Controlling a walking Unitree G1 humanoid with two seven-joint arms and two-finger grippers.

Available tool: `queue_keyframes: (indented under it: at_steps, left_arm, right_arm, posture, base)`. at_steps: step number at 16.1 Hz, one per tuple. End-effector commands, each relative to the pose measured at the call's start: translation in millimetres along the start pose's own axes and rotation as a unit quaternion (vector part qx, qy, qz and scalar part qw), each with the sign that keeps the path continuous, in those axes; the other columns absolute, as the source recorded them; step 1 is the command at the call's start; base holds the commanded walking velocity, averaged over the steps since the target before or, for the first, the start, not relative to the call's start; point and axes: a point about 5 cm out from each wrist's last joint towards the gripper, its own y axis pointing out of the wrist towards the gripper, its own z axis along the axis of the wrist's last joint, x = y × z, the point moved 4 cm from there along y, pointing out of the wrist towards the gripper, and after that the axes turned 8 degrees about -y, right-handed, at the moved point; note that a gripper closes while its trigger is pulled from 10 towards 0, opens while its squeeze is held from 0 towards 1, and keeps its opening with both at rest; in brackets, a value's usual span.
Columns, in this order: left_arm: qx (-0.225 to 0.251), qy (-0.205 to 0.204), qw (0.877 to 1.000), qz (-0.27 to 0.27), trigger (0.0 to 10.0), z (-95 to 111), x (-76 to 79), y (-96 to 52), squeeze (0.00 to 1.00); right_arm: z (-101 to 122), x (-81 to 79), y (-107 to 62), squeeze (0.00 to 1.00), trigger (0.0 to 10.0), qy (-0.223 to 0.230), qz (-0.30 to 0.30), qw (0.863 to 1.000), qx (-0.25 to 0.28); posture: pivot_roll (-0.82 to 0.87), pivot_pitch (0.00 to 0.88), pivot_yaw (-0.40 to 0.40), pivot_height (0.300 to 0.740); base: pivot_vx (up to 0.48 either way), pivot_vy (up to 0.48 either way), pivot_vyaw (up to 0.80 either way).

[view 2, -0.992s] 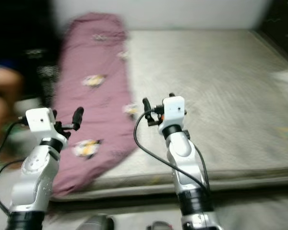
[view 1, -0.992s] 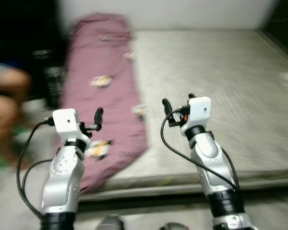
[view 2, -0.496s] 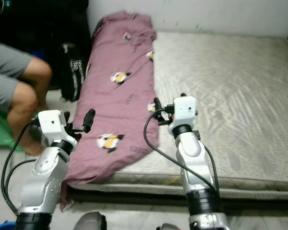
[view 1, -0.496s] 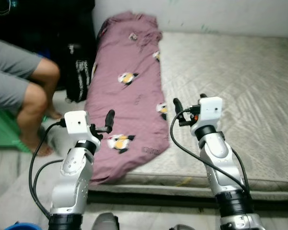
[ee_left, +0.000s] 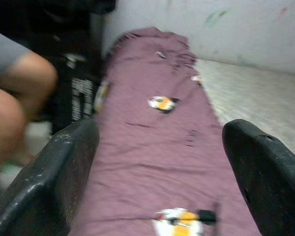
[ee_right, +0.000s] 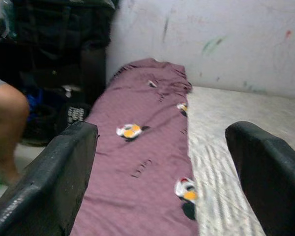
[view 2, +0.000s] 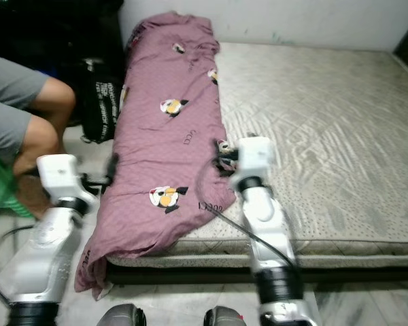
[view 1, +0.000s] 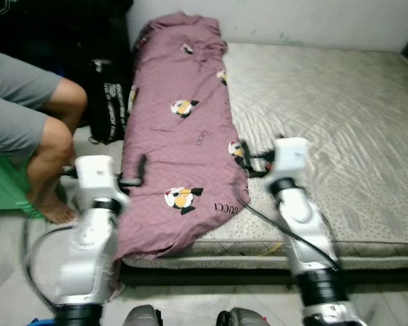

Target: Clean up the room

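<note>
lying along the mattress [view 1: 326, 115] left edge, a purple blanket [view 1: 180, 146]; left end effector [ee_left: 157, 167] and right end effector [ee_right: 162, 167] both wide, empty.

both pincers [ee_left: 157, 172] [ee_right: 162, 172] raised, fingers apart

Two silver, rounded arms end in white boxy wrist blocks. Black cables loop from each forearm, and black collars ring the elbows. The left gripper [ee_left: 157, 172] and right gripper [ee_right: 162, 172] have broad black fingers.

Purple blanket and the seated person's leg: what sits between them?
A black bag on the floor, standing between the purple blanket and the person's leg, in the left eye view.
</note>
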Motion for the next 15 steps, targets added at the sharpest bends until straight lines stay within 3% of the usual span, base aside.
queue_keyframes:
  at_steps: [1, 3, 4, 6, 11, 15]
  left_arm:
    - [0.012, 0.004, 1.0, -0.003, 10.0, 9, 4.5, 0.2, 0.0]
    - [0.022, 0.009, 1.0, -0.004, 10.0, 11, 2.6, -2.5, 0.0]
    - [0.015, -0.003, 1.0, -0.004, 10.0, 9, 2.2, -6.2, 0.0]
    - [0.0, 0.01, 1.0, 0.016, 10.0, 0, -5.4, -13.8, 0.0]
    - [-0.033, -0.004, 0.999, 0.006, 10.0, -19, -2.8, -31.8, 0.0]
    - [-0.043, -0.01, 0.999, 0.013, 10.0, -23, -2.3, -38.8, 0.0]
  right_arm:
    - [-1, 14.1, 0.9, 0.0, 10.0, -0.008, -0.025, 1.0, -0.01]
    - [2, 15.1, 1.2, 0.0, 10.0, -0.01, -0.029, 1.0, -0.006]
    - [3, 14.0, 0.1, 0.0, 10.0, -0.01, -0.029, 1.0, -0.005]
    - [1, 11.0, -4.3, 0.0, 10.0, -0.011, -0.027, 1.0, -0.008]
    - [-20, 18.2, -20.5, 0.0, 10.0, -0.011, -0.048, 0.998, -0.04]
    - [-26, 17.2, -27.3, 0.0, 10.0, -0.013, -0.045, 0.998, -0.053]
  posture:
    - [0.02, 0.069, -0.038, 0.74]
    - [0.02, 0.07, -0.038, 0.74]
    - [0.02, 0.085, -0.032, 0.74]
    - [0.01, 0.091, -0.016, 0.74]
    - [0.02, 0.081, -0.008, 0.74]
    - [0.02, 0.096, -0.01, 0.74]
  base:
    - [0.0, 0.0, -0.8]
    - [0.0, 0.0, -0.8]
    - [0.0, 0.0, -0.8]
    - [0.0, 0.0, -0.8]
    - [0.0, 0.0, -0.8]
    - [0.0, 0.0, -0.8]
